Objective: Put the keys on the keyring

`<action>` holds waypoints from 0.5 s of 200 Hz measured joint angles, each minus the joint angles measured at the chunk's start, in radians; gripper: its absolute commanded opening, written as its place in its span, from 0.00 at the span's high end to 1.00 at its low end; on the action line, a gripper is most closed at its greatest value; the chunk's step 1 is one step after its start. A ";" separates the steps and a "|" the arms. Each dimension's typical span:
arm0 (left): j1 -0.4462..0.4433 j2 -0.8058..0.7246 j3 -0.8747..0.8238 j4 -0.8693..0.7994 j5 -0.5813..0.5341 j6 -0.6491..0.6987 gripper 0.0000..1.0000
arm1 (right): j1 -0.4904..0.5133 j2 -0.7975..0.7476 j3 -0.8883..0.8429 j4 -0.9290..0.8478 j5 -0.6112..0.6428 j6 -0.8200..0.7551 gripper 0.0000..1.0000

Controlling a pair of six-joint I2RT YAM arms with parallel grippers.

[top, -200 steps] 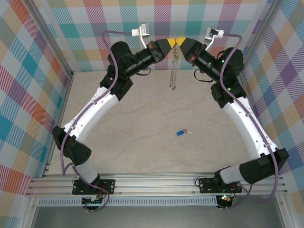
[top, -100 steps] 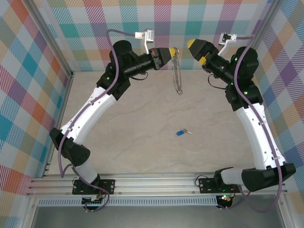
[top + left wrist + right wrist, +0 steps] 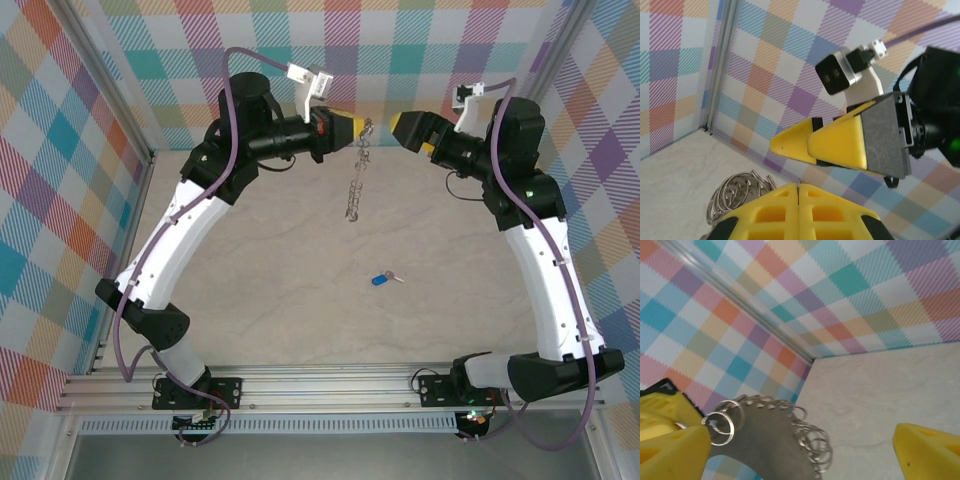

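Note:
The keyring (image 3: 355, 180) hangs as a string of silver loops from my left gripper (image 3: 358, 127), which is shut on its thin wire high over the far end of the table. In the left wrist view the yellow fingers are pressed together at the left gripper (image 3: 799, 187) with the wire between them, and the keyring's loops (image 3: 735, 192) bunch at lower left. My right gripper (image 3: 401, 128) stands open just right of the ring, holding nothing. Its yellow fingers (image 3: 927, 452) are wide apart, with the keyring's loops (image 3: 815, 442) between them. The blue-headed key (image 3: 379, 280) lies flat on the table, far below both grippers.
Checked walls close in the table at the back and both sides, with a metal post (image 3: 150, 160) in the left corner. The pale tabletop (image 3: 300, 260) spreads around the key. The right gripper's body (image 3: 880, 135) is close in front of the left wrist camera.
My right gripper has opened, let go of the keyring and pulled back right, then edged closer again. The left gripper moved down a little and the ring now hangs from it alone.

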 measured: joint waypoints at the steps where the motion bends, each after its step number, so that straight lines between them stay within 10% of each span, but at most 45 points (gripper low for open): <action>1: 0.000 0.000 0.001 -0.002 0.001 0.003 1.00 | 0.000 0.000 0.001 0.000 -0.003 -0.002 0.13; 100: 0.000 0.000 0.016 -0.105 0.072 0.171 1.00 | 0.000 0.041 0.047 0.095 -0.430 -0.048 0.52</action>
